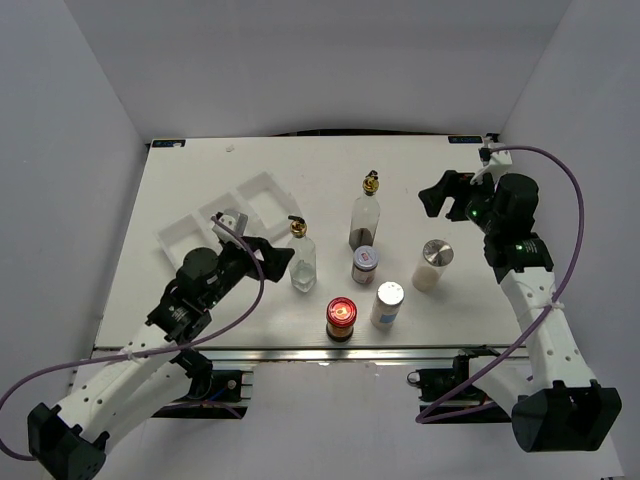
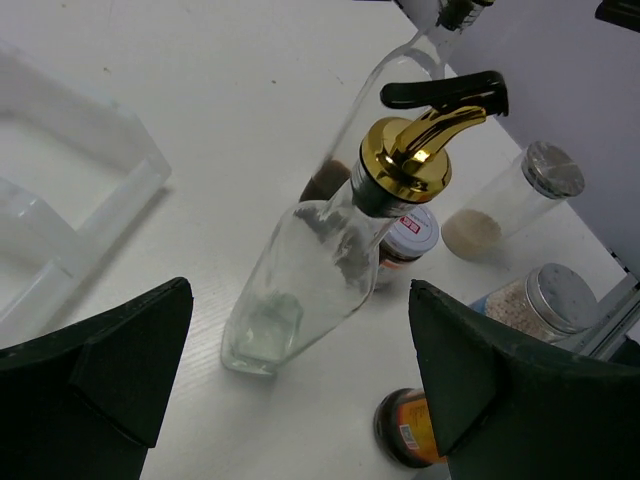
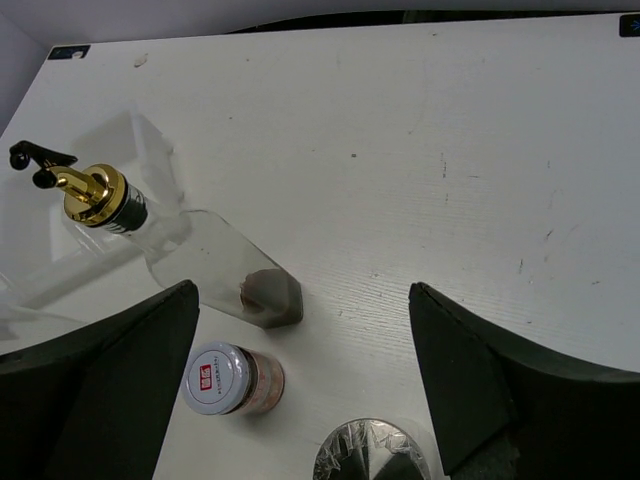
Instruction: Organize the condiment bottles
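Observation:
Six condiment bottles stand mid-table. A clear glass bottle (image 1: 302, 262) with a gold pourer stands just right of my left gripper (image 1: 266, 254), which is open. In the left wrist view this bottle (image 2: 300, 270) sits between the spread fingers (image 2: 120, 370), ungripped. A second gold-topped bottle (image 1: 366, 218) with brown residue stands farther back. The label-lidded jar (image 1: 365, 263), the red-lidded dark jar (image 1: 341, 318) and two silver-capped shakers (image 1: 388, 304) (image 1: 433, 264) stand nearer. My right gripper (image 1: 440, 196) is open and empty, above and right of the second bottle (image 3: 215, 265) and the label-lidded jar (image 3: 232, 380).
The white compartmented tray (image 1: 262, 188) lies at the back left, just behind my left gripper; it also shows in the left wrist view (image 2: 110, 180). The table's front edge (image 1: 330, 348) runs close below the red-lidded jar.

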